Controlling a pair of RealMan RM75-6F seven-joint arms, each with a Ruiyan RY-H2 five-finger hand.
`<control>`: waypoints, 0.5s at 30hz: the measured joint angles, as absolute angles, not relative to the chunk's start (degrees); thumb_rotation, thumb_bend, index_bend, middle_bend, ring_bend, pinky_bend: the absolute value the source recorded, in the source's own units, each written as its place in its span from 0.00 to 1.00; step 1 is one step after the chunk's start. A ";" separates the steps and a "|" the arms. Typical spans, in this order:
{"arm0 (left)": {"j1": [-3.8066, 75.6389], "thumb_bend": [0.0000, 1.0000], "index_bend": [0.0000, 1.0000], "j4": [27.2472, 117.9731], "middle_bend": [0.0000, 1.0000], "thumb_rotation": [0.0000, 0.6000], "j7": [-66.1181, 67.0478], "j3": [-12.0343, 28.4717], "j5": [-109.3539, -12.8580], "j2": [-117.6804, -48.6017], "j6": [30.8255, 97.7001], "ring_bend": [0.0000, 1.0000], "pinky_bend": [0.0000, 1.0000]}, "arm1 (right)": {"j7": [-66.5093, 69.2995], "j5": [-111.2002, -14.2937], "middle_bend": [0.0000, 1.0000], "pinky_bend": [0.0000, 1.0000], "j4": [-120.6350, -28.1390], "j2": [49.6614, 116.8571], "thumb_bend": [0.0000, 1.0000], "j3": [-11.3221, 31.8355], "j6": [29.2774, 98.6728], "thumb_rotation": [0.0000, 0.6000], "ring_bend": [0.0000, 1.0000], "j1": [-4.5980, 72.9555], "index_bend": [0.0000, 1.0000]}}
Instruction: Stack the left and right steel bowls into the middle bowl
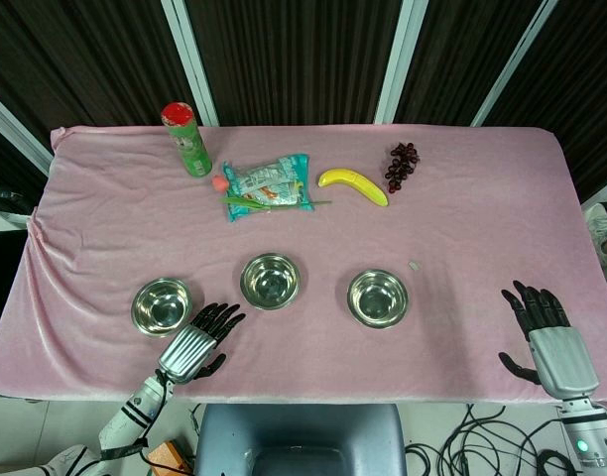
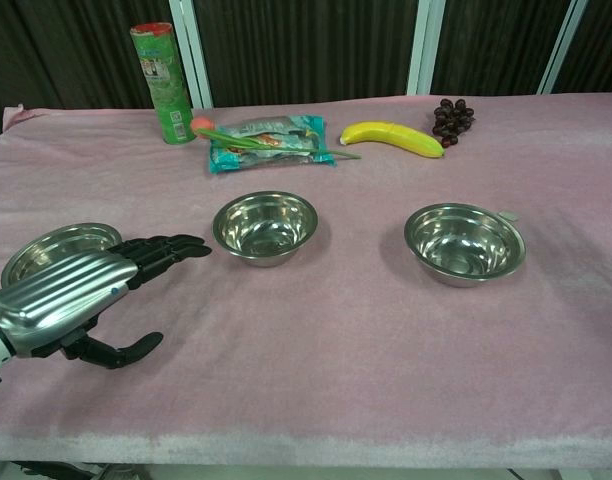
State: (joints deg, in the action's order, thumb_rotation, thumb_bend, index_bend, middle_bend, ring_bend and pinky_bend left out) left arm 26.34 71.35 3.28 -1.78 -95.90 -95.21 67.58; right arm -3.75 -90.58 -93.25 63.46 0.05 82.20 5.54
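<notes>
The left hand is open and holds nothing — it is beside the left bowl, at its 4 o'clock; the right hand is also open and holds nothing.

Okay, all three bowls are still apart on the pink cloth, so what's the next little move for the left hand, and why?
Probably slide the left hand a little further left so its fingers reach the rim of the left bowl. The hand is open and empty just beside that bowl, and the middle bowl sits empty, ready to receive it. The right hand is far from the right bowl.
</notes>
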 measured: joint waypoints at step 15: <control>21.05 0.42 0.17 66.16 0.00 1.00 12.34 -0.95 -92.21 -94.89 75.23 0.00 0.09 | -2.24 -91.77 0.00 0.00 -93.30 62.78 0.33 -0.51 82.70 1.00 0.00 5.36 0.00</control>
